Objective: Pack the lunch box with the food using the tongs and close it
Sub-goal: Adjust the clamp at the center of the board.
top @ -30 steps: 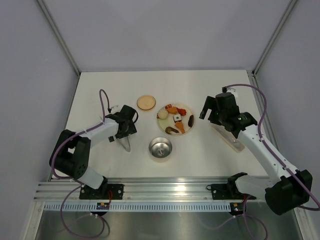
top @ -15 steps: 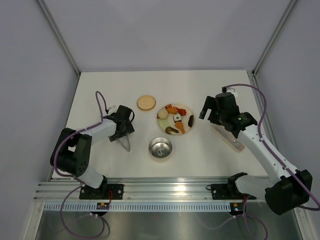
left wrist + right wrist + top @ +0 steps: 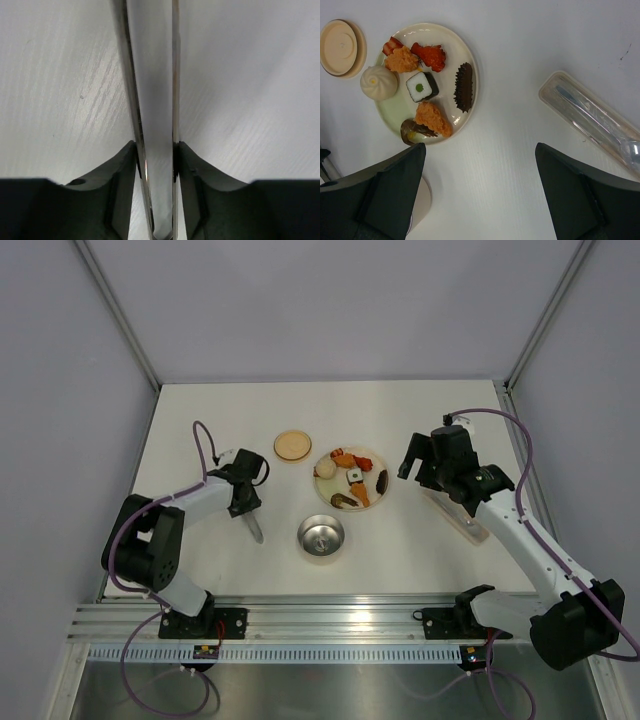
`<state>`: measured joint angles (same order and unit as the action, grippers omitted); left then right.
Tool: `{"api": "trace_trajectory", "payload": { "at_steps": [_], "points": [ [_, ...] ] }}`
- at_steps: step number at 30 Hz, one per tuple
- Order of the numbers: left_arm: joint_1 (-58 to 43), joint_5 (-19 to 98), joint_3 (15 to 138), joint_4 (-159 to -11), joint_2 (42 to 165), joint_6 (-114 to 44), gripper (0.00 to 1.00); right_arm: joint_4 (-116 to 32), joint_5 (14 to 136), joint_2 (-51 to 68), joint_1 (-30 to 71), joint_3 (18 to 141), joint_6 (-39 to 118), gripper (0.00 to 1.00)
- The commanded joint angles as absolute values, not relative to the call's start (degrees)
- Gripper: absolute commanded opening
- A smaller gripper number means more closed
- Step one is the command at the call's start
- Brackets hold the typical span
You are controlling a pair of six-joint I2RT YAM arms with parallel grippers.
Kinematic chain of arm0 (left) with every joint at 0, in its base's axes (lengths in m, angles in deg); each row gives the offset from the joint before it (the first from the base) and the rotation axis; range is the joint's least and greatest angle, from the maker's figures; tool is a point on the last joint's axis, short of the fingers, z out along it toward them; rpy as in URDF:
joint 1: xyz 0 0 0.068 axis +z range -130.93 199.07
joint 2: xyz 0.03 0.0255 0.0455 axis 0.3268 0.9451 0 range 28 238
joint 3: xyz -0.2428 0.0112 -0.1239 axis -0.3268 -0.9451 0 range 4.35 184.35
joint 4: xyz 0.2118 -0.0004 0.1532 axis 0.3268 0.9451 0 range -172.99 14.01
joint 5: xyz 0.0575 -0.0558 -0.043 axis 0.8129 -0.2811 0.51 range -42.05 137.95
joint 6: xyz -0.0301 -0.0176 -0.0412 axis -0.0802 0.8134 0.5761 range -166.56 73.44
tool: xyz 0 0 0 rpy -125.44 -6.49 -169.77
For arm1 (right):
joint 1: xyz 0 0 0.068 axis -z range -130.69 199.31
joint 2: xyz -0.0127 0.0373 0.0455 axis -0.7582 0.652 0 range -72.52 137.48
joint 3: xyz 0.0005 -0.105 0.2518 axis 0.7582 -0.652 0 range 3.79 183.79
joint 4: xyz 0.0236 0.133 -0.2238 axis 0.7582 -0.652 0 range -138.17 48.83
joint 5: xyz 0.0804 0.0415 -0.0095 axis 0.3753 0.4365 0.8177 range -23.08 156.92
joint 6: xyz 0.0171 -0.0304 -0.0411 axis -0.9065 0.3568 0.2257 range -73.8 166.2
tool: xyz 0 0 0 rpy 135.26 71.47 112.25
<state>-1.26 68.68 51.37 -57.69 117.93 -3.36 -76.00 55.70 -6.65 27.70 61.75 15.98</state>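
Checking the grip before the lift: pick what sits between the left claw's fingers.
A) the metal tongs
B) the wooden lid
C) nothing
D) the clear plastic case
A: the left wrist view shows the tongs lying between the fingers of the left claw, both pressed against the thin metal arms.

Seen from overhead, the left end effector [image 3: 243, 502] covers the upper length of the tongs [image 3: 256, 530], and only their lower end shows. In the left wrist view both arms run off the top edge, so the tips are unseen, but the joint shows at the bottom edge. In the right wrist view the lunch box [image 3: 423, 200] is a pale sliver behind the right end effector's [image 3: 480, 165] finger at lower left. The clear case [image 3: 590, 120] is cut by the right edge.
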Motion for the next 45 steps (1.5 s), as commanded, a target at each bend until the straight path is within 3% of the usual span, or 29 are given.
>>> {"api": "trace_trajectory", "payload": {
  "at_steps": [1,2,6,9,17,23,45],
  "points": [
    [-1.0,65.4,52.2,-57.3,119.4,-5.0,0.34,-74.5,56.0,-8.1,27.6,61.6,16.7,0.99],
    [-1.1,65.4,52.6,-56.8,119.2,-5.5,0.26,-74.7,55.9,-8.2,27.6,61.6,16.7,0.99],
    [-1.2,65.2,56.1,-54.0,115.3,-9.9,0.15,-74.8,55.4,-9.1,27.6,61.4,16.8,1.00],
    [-1.2,63.8,60.8,-50.4,110.8,-13.2,0.15,-75.2,55.1,-9.4,27.6,61.4,16.8,0.99],
    [-1.2,56.0,75.1,-37.0,106.4,-20.7,0.22,-75.1,55.2,-9.6,27.6,61.4,16.4,1.00],
    [-1.2,52.7,76.0,-33.4,104.6,-22.1,0.33,-75.1,55.1,-9.9,27.6,61.4,16.4,0.99],
    [-1.3,51.9,74.2,-32.5,104.7,-21.6,0.34,-74.7,55.3,-9.2,27.6,62.0,16.7,0.99]
  ]
}}
